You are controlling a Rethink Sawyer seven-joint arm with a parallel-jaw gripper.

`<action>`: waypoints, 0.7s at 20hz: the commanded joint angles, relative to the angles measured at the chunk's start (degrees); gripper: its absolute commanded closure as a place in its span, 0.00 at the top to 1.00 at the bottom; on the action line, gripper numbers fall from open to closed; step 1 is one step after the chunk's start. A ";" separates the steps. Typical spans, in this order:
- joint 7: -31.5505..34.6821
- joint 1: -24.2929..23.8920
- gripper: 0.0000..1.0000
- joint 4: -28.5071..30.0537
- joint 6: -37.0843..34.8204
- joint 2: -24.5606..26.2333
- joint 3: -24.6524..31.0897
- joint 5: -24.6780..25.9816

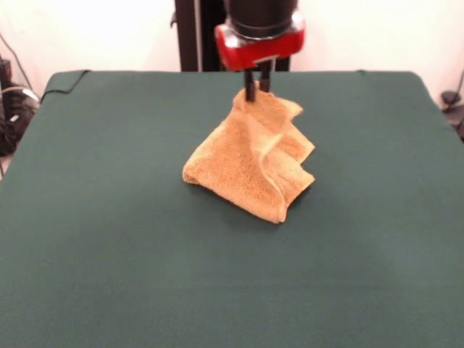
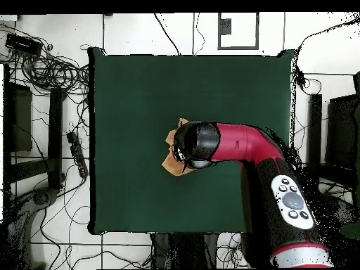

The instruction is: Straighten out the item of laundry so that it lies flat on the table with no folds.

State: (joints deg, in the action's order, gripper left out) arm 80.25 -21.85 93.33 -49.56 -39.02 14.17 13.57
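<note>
The orange-tan towel (image 1: pixel 250 163) is bunched into a draped, folded heap in the middle of the dark green table (image 1: pixel 109 239). Its top corner is lifted and pinched between the fingers of my gripper (image 1: pixel 257 88), while its lower part rests on the cloth. The gripper hangs straight down from the red and black arm, shut on that corner. In the overhead view the arm's wrist (image 2: pixel 197 143) covers most of the towel (image 2: pixel 171 159); only a tan edge shows at its left. The label and woven bands do not show.
The robot's black pedestal (image 1: pixel 190 35) stands behind the table's far edge. Cables and dark equipment (image 2: pixel 49 70) lie on the floor beside the table's sides. Green cloth surrounds the towel on all sides.
</note>
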 commanded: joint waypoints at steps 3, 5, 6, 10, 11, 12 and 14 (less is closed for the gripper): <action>-7.63 -3.82 0.00 1.76 -8.58 -0.38 7.92 -1.44; -8.77 -4.94 0.00 2.33 -8.46 -0.53 8.47 -0.86; -8.97 -5.25 0.00 2.29 -8.63 -0.60 8.61 -0.76; -10.04 -6.93 0.00 7.00 -7.81 -4.02 10.38 -1.07; -9.93 -7.10 0.00 7.12 -7.57 -3.99 10.70 -0.85; -10.11 -7.54 0.00 7.03 -7.20 -3.91 11.05 -0.60; -11.14 -9.21 0.00 9.24 -6.99 -6.08 11.60 -0.58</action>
State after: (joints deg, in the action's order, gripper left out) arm 80.25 -30.66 95.59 -52.07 -43.13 17.61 13.81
